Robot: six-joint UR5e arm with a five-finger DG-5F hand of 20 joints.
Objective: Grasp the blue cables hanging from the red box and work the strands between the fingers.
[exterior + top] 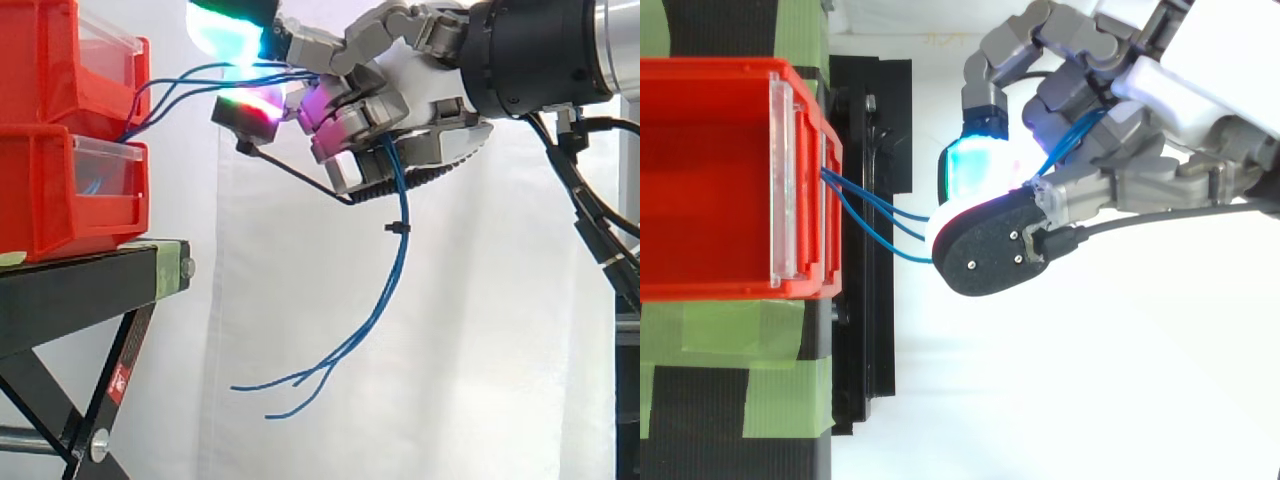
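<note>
**Strands pinched – working phase in hand**

The robot hand [420, 85] is clamped on the blue cables [403, 250]. Its fingers are curled and the glowing pads [250, 108] are pressed together w/ the strands caught betw. them, near the front of the red box [60, 60].

The grasp step is judged done, and rolling the strands betw. the fingers is taken as the step in hand.

From the box front the cables are run across a short gap to the pads, arching up & bowing loosely. They are then passed through the curled fingers & under the palm. The free ends are left hanging well below the robot hand, splayed apart at the tips. Which fingers each strand is threaded betw. cannot be told for sure, as the pad glow washes out that spot.

For the next move, small opposed finger motions are called for, w/ a pinch light enough for the strands to slide. No pull away from the box is advised, though some slack is seen on the box side.
</note>
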